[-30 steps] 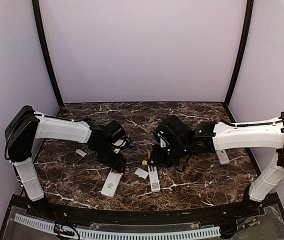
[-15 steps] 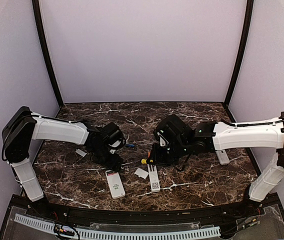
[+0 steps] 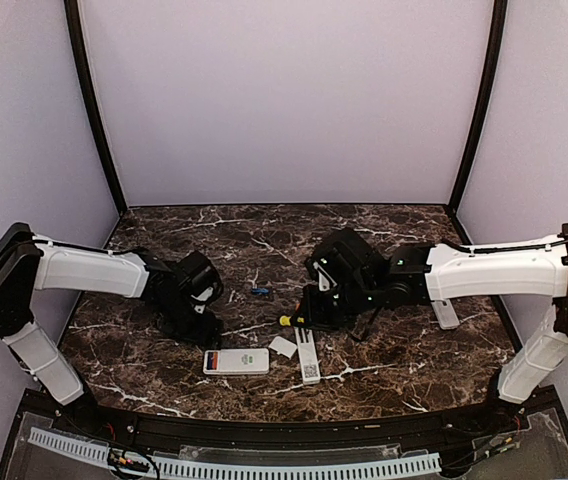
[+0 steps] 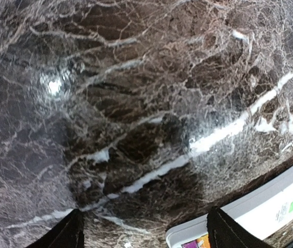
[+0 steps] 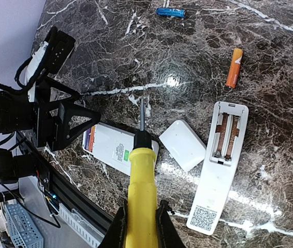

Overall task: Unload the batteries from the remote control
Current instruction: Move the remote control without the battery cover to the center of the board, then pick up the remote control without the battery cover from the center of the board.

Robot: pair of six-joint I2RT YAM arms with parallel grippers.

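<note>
While the right arm reaches in low from the right side of the marble table (image 3: pixel 394 230), its wrist bent down toward the middle, the right gripper (image 5: pixel 140 227) is clamped tight on the yellow handle of a screwdriver (image 5: pixel 141 191). The thin shaft points away from the wrist, and its tip is over bare marble.

Just to the right of the tool lies the open remote (image 5: pixel 211 191), back side up. Its battery bay shows two empty slots with their springs. A loose white cover (image 5: pixel 183 145) sits right against that remote's left edge, between it and the screwdriver.

The orange battery (image 5: pixel 234 67) lies on the marble just past the bay end of the open remote, apart from it. The blue battery (image 5: pixel 171 12) lies farther off, near the top edge of the right wrist view. From overhead it sits between the two wrists.

The left arm stretches in from the left with its forearm low over the table and its wrist angled down. The left gripper (image 4: pixel 146 235) has its fingers spread wide, with marble and one end of a second white remote (image 3: pixel 236 361) between them. This remote lies crosswise near the front edge, one corner just beside a left finger; I cannot tell whether they touch. One end of this remote shows a coloured strip, but I cannot tell whether it is cells.
</note>
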